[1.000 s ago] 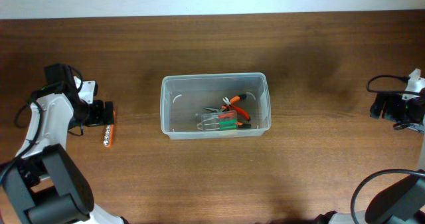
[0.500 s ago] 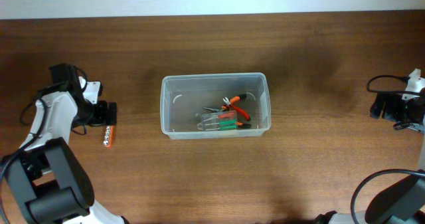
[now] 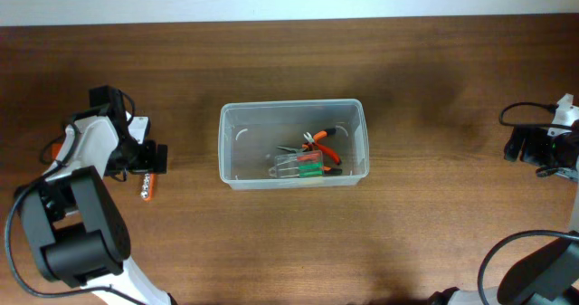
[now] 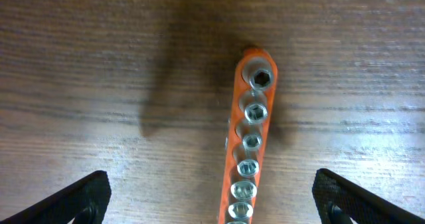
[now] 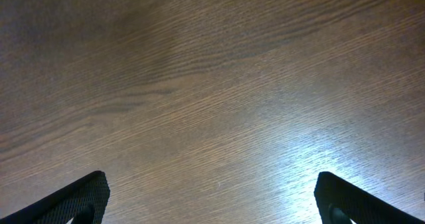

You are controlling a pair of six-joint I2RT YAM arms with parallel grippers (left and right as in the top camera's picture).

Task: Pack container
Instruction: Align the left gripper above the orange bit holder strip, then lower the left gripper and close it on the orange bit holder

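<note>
Left claw wide-open, face-down over 1 orange socket rail (apparently untouched)

Left arm: white shell links, black cylindrical joints, black cable looping behind wrist. Right arm: same white-and-black build, black cable arcing off wrist. Fingertips matte black, wedge-shaped, finely textured.

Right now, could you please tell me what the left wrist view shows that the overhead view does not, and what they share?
Only the left wrist view: the holes in the silver sockets in a row on the orange socket rail. Only the overhead view: the clear container holding orange-handled pliers and a green tool, and the right arm. Both: the rail lying on the wooden table, with the open left gripper over it.
</note>
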